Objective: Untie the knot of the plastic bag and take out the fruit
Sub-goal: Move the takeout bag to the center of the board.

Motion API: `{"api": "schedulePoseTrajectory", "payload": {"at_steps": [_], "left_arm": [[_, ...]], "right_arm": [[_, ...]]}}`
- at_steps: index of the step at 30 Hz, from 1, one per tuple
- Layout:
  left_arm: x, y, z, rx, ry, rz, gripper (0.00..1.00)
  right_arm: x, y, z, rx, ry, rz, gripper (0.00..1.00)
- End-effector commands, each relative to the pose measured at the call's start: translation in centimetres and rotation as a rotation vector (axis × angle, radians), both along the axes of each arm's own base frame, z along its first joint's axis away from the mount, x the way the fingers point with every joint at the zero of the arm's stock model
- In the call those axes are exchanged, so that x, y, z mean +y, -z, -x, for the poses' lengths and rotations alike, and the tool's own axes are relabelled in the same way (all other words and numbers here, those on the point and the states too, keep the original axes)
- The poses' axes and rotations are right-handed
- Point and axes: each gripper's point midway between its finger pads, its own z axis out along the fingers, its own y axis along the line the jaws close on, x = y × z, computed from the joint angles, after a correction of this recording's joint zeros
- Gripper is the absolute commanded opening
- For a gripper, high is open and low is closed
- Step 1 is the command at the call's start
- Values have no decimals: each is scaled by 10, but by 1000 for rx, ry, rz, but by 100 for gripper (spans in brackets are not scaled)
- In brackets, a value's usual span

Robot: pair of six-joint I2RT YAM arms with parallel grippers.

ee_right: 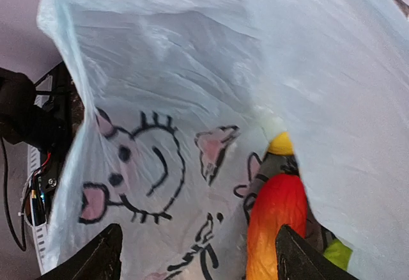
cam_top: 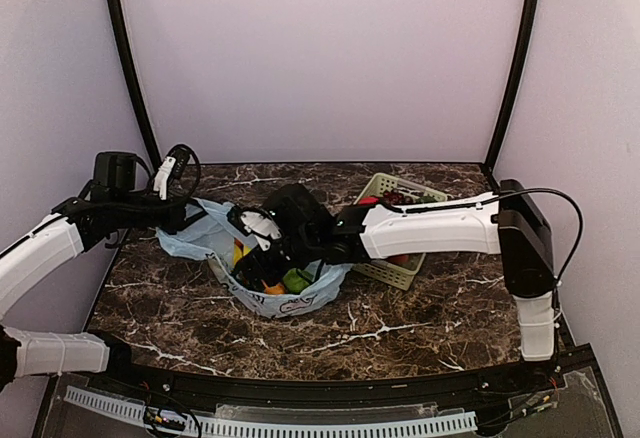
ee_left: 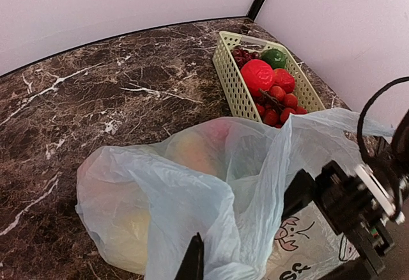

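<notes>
The light blue plastic bag (cam_top: 290,301) lies mid-table with its mouth open; no knot shows. My left gripper (cam_top: 186,218) pinches the bag's left edge; in the left wrist view one dark finger (ee_left: 192,261) shows, with film (ee_left: 192,197) bunched over it. My right gripper (cam_top: 262,246) is inside the bag mouth, jaws wide open around nothing (ee_right: 201,254). A red-orange mango-shaped fruit (ee_right: 278,222) lies by its right finger (ee_right: 300,257), with a yellow piece (ee_right: 280,144) behind. An orange fruit (cam_top: 272,287) and a green apple (cam_top: 296,280) show in the bag.
A pale green lattice basket (cam_top: 392,274) stands right of the bag, under my right arm. In the left wrist view the basket (ee_left: 230,75) holds red fruits, strawberries, grapes and a dark green fruit. Dark marble table (cam_top: 400,328) with walls on three sides.
</notes>
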Motion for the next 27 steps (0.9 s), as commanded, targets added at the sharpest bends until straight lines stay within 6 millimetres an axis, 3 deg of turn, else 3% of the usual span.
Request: {"api": "schedulePoseTrajectory", "payload": {"at_steps": [1,8,14,20,23,27], "left_arm": [[8,9,-1,20,-44,-40,1],[11,3,-3,2,-84,-8,1],[11,4,4,-6,-61,-20,1],[11,11,8,5,-44,-50,1],[5,13,12,10,-22,-51,1],[-5,16,18,19,15,-46,1]], "right_arm": [[39,1,47,-69,-186,-21,79],[61,18,97,-70,-344,3,79],[45,-1,72,-136,-214,13,78],[19,-62,69,-137,-166,-103,87],[5,-60,49,-115,-67,-77,86],[-14,-48,21,-57,24,-51,77]]}}
